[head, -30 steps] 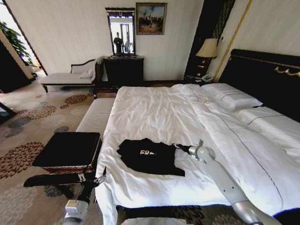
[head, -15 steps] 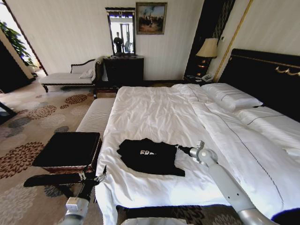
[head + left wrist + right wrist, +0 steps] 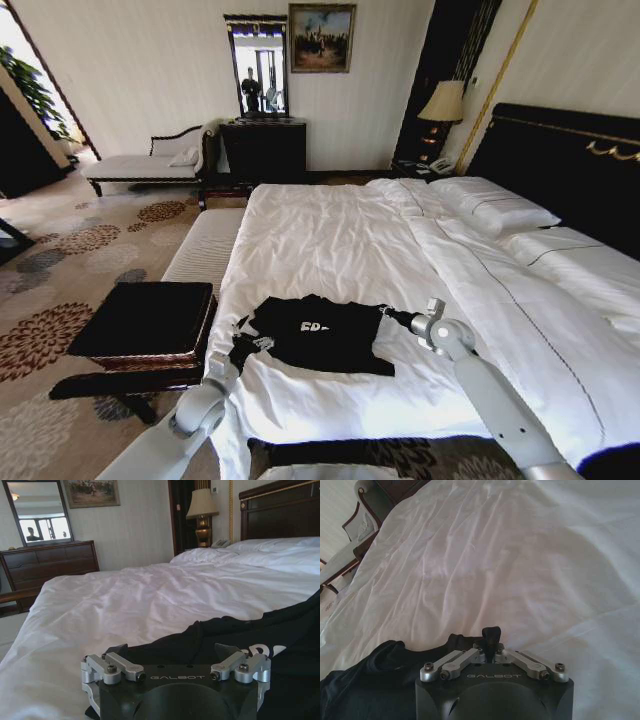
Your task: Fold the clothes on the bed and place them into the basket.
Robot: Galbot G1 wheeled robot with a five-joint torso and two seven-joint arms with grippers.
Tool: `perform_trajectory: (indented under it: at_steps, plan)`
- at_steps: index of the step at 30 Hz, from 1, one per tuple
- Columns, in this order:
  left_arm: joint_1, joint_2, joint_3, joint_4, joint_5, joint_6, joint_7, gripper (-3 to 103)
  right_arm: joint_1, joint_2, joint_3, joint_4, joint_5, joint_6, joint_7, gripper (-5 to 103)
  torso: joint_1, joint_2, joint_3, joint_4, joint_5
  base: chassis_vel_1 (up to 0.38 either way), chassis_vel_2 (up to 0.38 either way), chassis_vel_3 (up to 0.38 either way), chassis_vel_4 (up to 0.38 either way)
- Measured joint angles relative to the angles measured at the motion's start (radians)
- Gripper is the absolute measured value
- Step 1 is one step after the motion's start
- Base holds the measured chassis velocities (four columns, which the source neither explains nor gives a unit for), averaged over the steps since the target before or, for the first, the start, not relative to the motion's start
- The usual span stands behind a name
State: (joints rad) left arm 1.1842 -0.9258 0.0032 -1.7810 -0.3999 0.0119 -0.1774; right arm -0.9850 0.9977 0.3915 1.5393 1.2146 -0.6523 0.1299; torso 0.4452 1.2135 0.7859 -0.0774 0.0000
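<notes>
The clothes, one black T-shirt (image 3: 320, 335) with white lettering, lie flat near the foot of the bed (image 3: 330, 240). My left gripper (image 3: 241, 347) is moving in at the shirt's left edge. In the left wrist view it (image 3: 172, 650) is open, its fingers spread over the black cloth (image 3: 280, 645). My right gripper (image 3: 384, 313) is at the shirt's right edge. In the right wrist view it (image 3: 490, 636) is shut, pinching a fold of the T-shirt (image 3: 375, 680). The basket (image 3: 145, 318), brown wicker with a black inside, stands on a dark wooden bench left of the bed.
A pale striped bench (image 3: 205, 245) runs along the bed's left side behind the basket. A dark dresser (image 3: 265, 150) with a mirror and a chaise (image 3: 150, 165) stand at the far wall. Pillows (image 3: 490, 210) and the dark headboard (image 3: 570, 170) are at right.
My left arm has swung over from beside the basket onto the bed, bringing its gripper to the shirt's left edge. The right gripper stays at the right edge.
</notes>
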Motion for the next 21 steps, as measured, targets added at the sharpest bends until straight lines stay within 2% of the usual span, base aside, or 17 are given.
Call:
perform_trajectory:
  at_steps: [6, 11, 21]
  plan:
    - [-0.104, -0.053, 0.067, 0.141, 0.068, -0.024, 0.005, 98, 0.007, 0.011, -0.012, -0.015, -0.015, 0.0, 0.001, 2, 0.0, 0.0, 0.0, 0.0003, 0.0, 0.0, 0.0, 0.0, 0.0]
    - [-0.164, -0.1, 0.114, 0.214, 0.084, -0.029, 0.006, 97, 0.007, 0.019, -0.012, -0.019, -0.02, 0.0, 0.0, 2, 0.0, 0.0, 0.0, 0.0003, 0.0001, 0.0, 0.0, 0.0, 0.0]
    - [-0.249, -0.142, 0.163, 0.315, 0.103, -0.035, -0.002, 93, -0.009, 0.02, 0.012, -0.011, -0.023, 0.004, -0.005, 2, 0.0, 0.0, 0.0, 0.0003, 0.0002, 0.0, 0.0, 0.0, 0.0]
